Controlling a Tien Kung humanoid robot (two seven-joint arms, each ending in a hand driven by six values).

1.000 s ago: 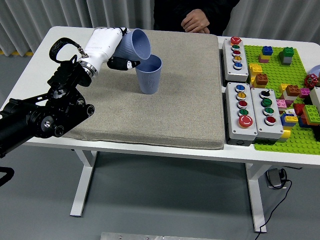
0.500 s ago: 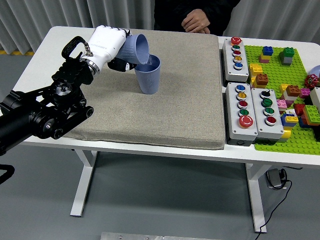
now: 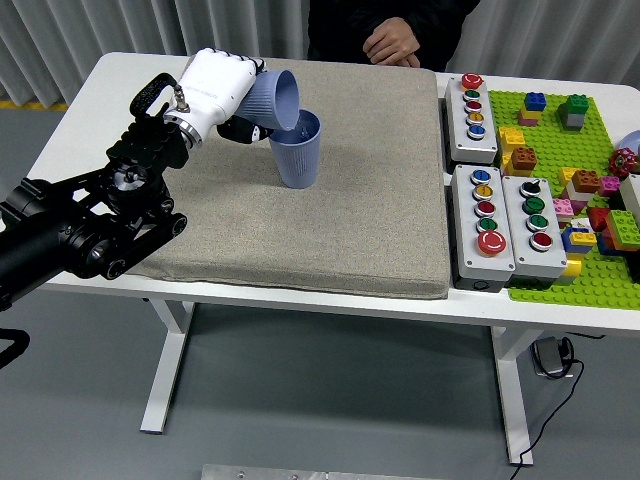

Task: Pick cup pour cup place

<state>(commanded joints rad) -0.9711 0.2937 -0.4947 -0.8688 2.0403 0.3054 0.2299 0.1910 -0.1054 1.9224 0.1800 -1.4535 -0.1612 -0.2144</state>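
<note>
My left hand (image 3: 232, 100), white with black fingertips, is shut on a blue-grey cup (image 3: 272, 99). That cup is tipped on its side, its mouth facing right and down over a second blue-grey cup (image 3: 299, 150). The second cup stands upright on the grey mat (image 3: 330, 230), near the mat's middle. The tilted cup's rim sits just above and touching or nearly touching the upright cup's rim. What is inside either cup is hard to make out. My right arm does not show.
A person's hands (image 3: 392, 43) rest at the table's far edge, beyond the mat. Right of the mat lie button boxes (image 3: 471, 104) (image 3: 505, 223). A green baseplate (image 3: 575, 190) with coloured bricks fills the far right.
The held cup has tipped further, its mouth still right at the upright cup's rim. My left arm has shifted slightly right. The upright cup has stayed put.
</note>
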